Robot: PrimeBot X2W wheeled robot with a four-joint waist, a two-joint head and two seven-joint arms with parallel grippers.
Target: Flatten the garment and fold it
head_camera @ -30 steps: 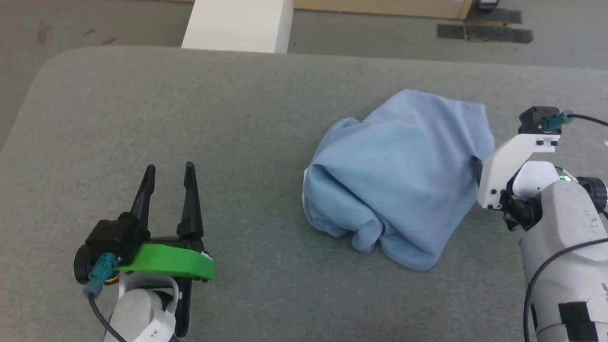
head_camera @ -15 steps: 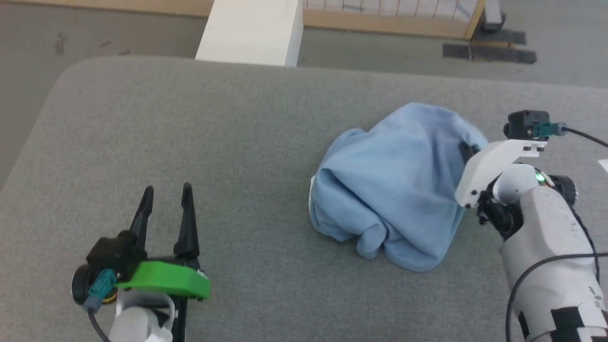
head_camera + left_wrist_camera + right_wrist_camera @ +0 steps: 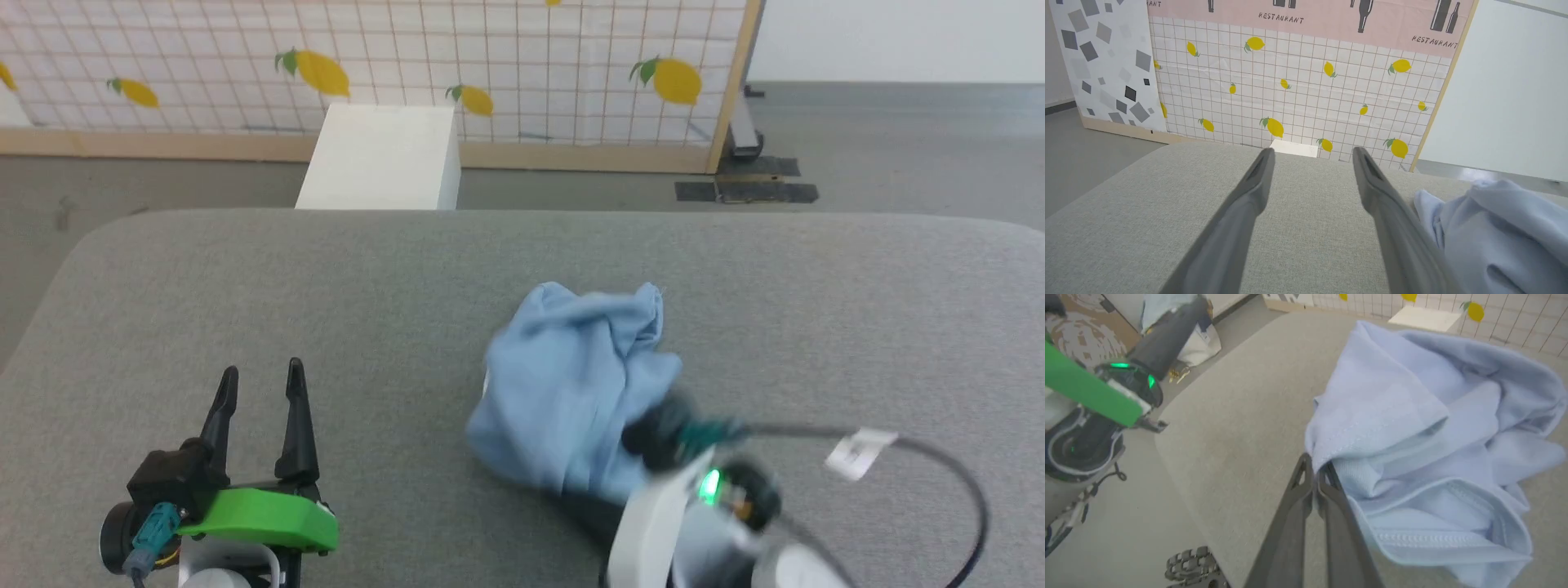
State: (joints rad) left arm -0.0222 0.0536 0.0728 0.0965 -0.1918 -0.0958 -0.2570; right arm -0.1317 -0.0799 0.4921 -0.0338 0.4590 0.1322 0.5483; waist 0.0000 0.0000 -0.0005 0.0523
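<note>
The garment (image 3: 571, 392) is a light blue knit shirt, bunched in a heap on the grey padded table (image 3: 326, 278). In the right wrist view my right gripper (image 3: 1314, 465) is shut, its tips pinching a stitched edge of the garment (image 3: 1433, 428), whose folds spread out to the right of the fingers. In the head view the right wrist is a blur at the heap's near side, hiding those fingers. My left gripper (image 3: 257, 380) stands open over bare table at the lower left, apart from the cloth. The left wrist view has the garment (image 3: 1494, 228) to the right of the open left gripper (image 3: 1312, 153).
A white box (image 3: 375, 159) stands on the floor past the table's far edge, before a lemon-patterned partition (image 3: 490, 49). The table's rounded left corner (image 3: 90, 237) drops to the floor. In the right wrist view the left arm's green mount (image 3: 1086, 388) lies to the left.
The head camera has tilted up. My right gripper has shut on the garment's edge and swung left toward the near side, drawing the heap narrower. The left gripper stays open.
</note>
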